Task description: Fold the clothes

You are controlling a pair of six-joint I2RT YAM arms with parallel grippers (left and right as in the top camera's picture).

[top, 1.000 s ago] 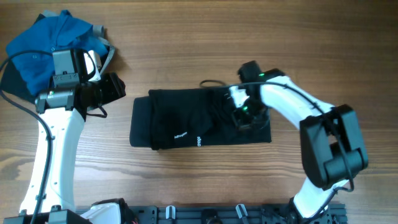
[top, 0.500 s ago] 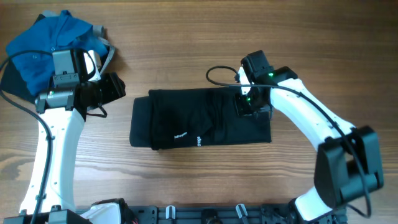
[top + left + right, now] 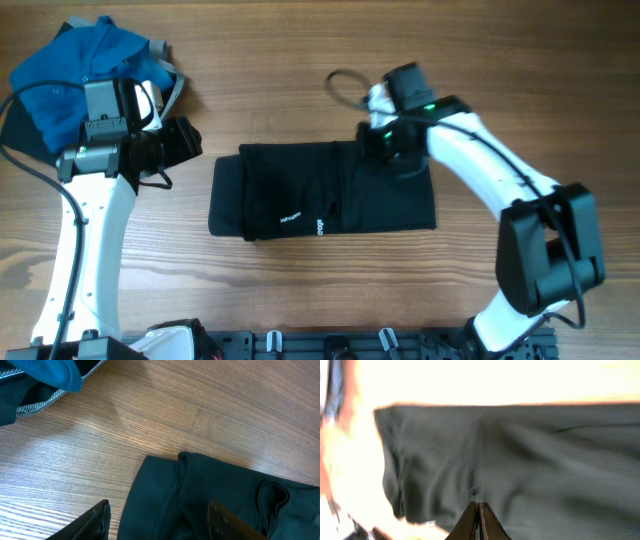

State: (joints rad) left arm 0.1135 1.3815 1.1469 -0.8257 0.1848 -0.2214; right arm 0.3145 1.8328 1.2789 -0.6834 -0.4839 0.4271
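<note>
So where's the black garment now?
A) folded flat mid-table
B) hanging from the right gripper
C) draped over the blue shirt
A: the black garment lies as a flat rectangle on the table, apart from the blue shirt at the far left.

Left arm (image 3: 85, 230): white link running from the near-left base toward the far side, bent at the top, wrist turned right toward the centre.
Left fingers (image 3: 186, 143) (image 3: 98, 521): spread well apart, both tips showing at the lower edge of the left wrist view, pointing right in the overhead view.
Right arm (image 3: 480, 175): dark joint block at the near right, white link angled from it toward the far left, wrist bent over.
Right fingers (image 3: 378, 148) (image 3: 479, 521): pressed together tip to tip, forming one narrow wedge, aimed left.
</note>
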